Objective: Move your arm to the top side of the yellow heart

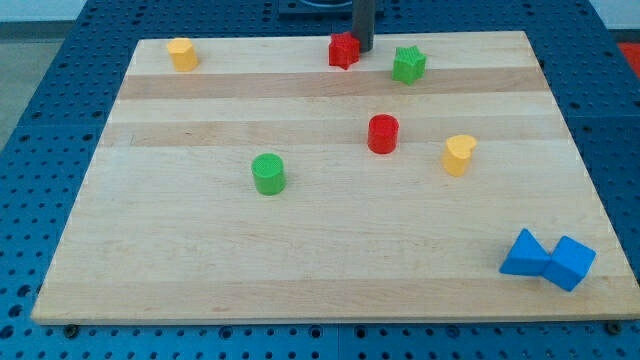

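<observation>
The yellow heart [459, 154] lies on the wooden board [200, 260], right of centre. My rod comes down at the view's top centre; my tip [364, 49] rests at the board's top edge, touching or just beside the right side of a red star-like block [343, 50]. The tip is far above and to the left of the yellow heart.
A green star [408, 64] lies right of the tip. A red cylinder [383, 133] sits left of the heart. A green cylinder [268, 173] is at centre left. A yellow block [182, 54] is at top left. Two blue blocks [547, 260] touch at bottom right.
</observation>
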Controlling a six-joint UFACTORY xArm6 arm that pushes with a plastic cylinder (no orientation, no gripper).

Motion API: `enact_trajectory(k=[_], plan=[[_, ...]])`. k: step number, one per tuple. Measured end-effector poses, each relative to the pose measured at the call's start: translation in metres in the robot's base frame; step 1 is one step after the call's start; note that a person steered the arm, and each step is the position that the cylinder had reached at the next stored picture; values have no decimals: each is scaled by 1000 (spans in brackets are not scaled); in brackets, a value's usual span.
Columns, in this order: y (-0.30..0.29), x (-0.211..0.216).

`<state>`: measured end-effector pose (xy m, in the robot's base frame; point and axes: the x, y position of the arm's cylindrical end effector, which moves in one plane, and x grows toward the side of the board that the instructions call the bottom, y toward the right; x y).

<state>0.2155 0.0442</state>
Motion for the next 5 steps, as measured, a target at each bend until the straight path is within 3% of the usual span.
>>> enact_trajectory(k=[3, 5], plan=[[3, 0], [53, 0]])
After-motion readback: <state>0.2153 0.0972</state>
